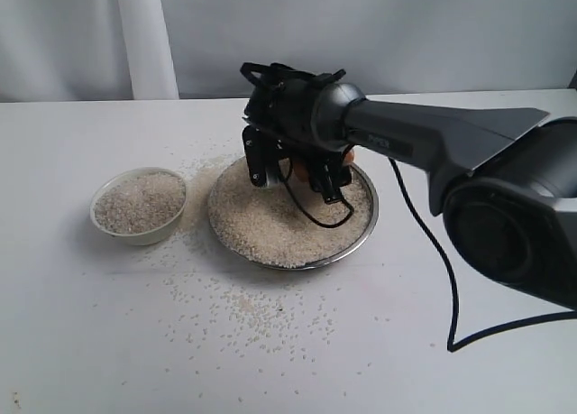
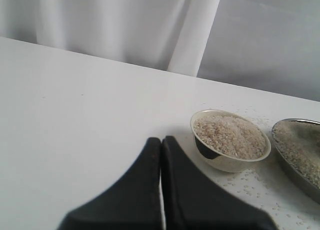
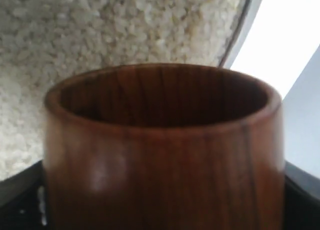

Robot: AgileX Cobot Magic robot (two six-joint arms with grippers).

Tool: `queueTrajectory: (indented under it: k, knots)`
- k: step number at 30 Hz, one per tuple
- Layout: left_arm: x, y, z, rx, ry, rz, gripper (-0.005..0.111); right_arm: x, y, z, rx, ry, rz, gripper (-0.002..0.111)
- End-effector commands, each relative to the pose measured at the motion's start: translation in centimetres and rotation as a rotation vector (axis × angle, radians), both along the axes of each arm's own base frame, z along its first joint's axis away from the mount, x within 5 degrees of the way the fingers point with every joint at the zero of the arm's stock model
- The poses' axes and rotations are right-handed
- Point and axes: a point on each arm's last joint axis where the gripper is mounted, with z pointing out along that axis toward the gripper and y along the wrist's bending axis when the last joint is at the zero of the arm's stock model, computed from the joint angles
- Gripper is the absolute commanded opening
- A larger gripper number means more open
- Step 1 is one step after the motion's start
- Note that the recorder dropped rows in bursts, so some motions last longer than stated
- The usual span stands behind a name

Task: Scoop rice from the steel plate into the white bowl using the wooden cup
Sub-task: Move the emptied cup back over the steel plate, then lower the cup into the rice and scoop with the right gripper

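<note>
Two arms: only my right arm (image 1: 451, 143) shows in the exterior view, reaching in from the right over the plate; my left one is out of that view.
Table: white top (image 1: 81, 342), with both dishes near its middle.
Steel plate: the largest dish (image 1: 297, 264), right of the bowl, carrying a broad bed of rice (image 1: 261, 225) across nearly its whole floor.
Right gripper: it hangs over the far half of the plate (image 1: 293, 184), clamped on the wooden cup, a jaw on each side of it.
White bowl: it sits just left of the plate (image 1: 135, 232), close but not touching, already filled with rice to about the rim.
Left gripper: its fingers are pressed together with nothing between them (image 2: 161, 142); it waits to the left of the bowl.
Wooden cup: it is held in my right grip (image 3: 160, 160), with its mouth turned toward the rice; what I see of the dark inside looks empty. From outside only slivers of it show.
Loose grains: they are scattered on the table (image 1: 243, 310), mostly near of the plate and between the two dishes.
Step in hand: as I judge it, the start of a scoop, with the cup over the rice and not yet loaded.
Next move: I should lower the lip into the bed, push it through, roll the mouth upward, then carry it left over the bowl. With the bowl this full, I should pour slowly and over its centre, or more grains will go over the edge.
</note>
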Motion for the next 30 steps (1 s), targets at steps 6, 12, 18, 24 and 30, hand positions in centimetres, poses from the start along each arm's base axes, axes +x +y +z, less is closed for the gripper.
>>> queueTrajectory:
  k: [6,12,18,24,30]
  knots:
    - [0.0,0.0,0.0,-0.006,-0.004,-0.005,0.000,-0.5,1.5,-2.3,-0.058,0.000,0.078,0.000]
    - [0.0,0.0,0.0,-0.006,-0.004,-0.005,0.000,-0.8,1.9,-2.7,0.007,0.038,0.060,0.000]
    - [0.0,0.0,0.0,-0.006,-0.004,-0.005,0.000,-1.2,2.4,-3.1,0.088,0.086,0.049,0.000]
    - [0.0,0.0,0.0,-0.006,-0.004,-0.005,0.000,-1.6,2.7,-3.4,0.141,0.128,0.027,0.000]
    - [0.0,0.0,0.0,-0.006,-0.004,-0.005,0.000,-2.1,3.0,-3.8,0.208,0.188,0.001,0.000]
